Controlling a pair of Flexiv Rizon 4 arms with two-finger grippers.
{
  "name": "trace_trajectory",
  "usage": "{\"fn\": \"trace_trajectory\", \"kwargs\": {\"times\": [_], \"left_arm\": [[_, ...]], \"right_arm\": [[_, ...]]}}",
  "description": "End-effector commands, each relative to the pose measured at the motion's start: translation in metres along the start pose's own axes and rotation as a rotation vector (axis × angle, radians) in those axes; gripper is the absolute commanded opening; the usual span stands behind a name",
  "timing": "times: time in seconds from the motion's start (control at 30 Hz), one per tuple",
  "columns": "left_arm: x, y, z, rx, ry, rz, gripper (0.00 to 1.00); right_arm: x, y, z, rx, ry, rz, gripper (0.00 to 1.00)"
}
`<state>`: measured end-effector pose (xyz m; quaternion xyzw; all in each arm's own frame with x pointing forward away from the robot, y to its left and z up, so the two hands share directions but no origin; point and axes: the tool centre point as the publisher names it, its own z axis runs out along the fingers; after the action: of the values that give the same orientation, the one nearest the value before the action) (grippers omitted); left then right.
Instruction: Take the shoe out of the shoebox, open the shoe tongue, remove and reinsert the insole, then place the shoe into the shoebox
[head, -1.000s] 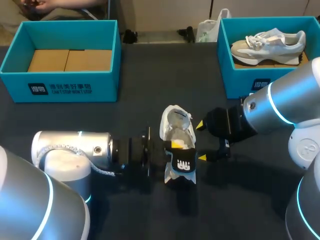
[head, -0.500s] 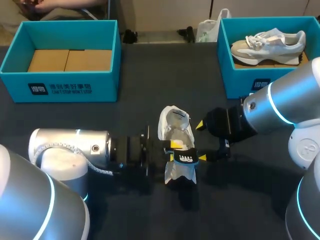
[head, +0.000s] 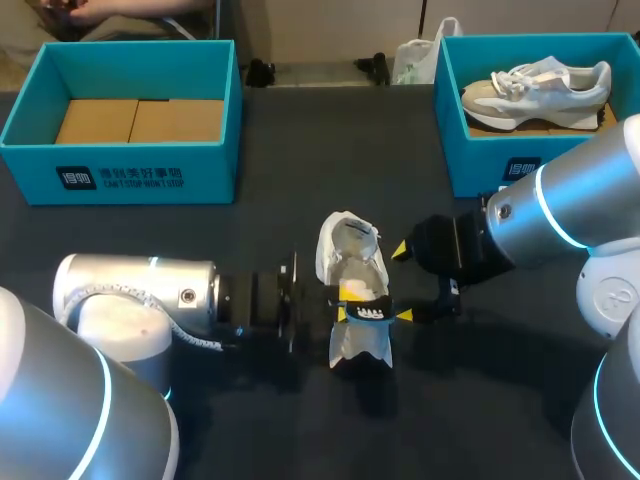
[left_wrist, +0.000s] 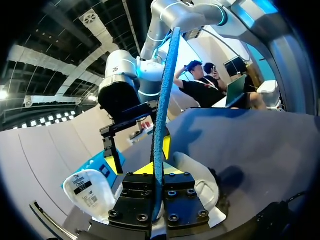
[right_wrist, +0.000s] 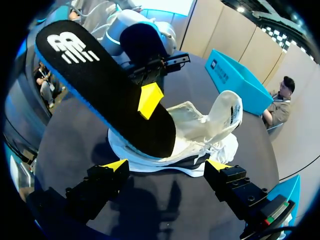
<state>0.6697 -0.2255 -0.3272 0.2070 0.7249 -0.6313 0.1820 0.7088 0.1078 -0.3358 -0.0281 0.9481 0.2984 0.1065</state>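
A white shoe (head: 348, 262) lies in the middle of the dark table, its tongue (left_wrist: 85, 187) folded open. My left gripper (head: 345, 306) comes in from the left over the shoe's heel end and is shut on the black insole (head: 370, 314), which it holds above the shoe. In the left wrist view the blue-edged insole (left_wrist: 161, 100) stands on edge, pinched in the left gripper (left_wrist: 159, 161). My right gripper (head: 402, 283) stands open at the shoe's right side. From the right wrist the insole (right_wrist: 100, 85) slants over the shoe (right_wrist: 205, 131), ahead of the right gripper (right_wrist: 166, 165).
A teal shoebox (head: 120, 165) with a cardboard insert stands at the back left. A second teal shoebox (head: 480, 160) at the back right holds another pale sneaker (head: 540, 85). Both arms lie low over the table's near half.
My left gripper has closed on the insole, turned it more on edge and drawn back slightly to the left. The right arm has kept still.
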Motion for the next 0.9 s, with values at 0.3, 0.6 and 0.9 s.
{"fn": "trace_trajectory", "kwargs": {"times": [0.3,0.6,0.9], "left_arm": [[-0.004,0.023,0.002,-0.032,0.025,0.052,0.0],[-0.009,0.029,0.0,-0.055,0.022,0.065,0.05],[-0.01,0.006,-0.004,-0.029,0.023,0.053,0.32]], "right_arm": [[0.001,0.0,0.0,0.001,-0.002,-0.001,1.0],[0.001,0.0,0.0,0.001,-0.002,-0.001,1.0],[0.001,0.0,0.0,0.001,-0.002,-0.001,1.0]]}}
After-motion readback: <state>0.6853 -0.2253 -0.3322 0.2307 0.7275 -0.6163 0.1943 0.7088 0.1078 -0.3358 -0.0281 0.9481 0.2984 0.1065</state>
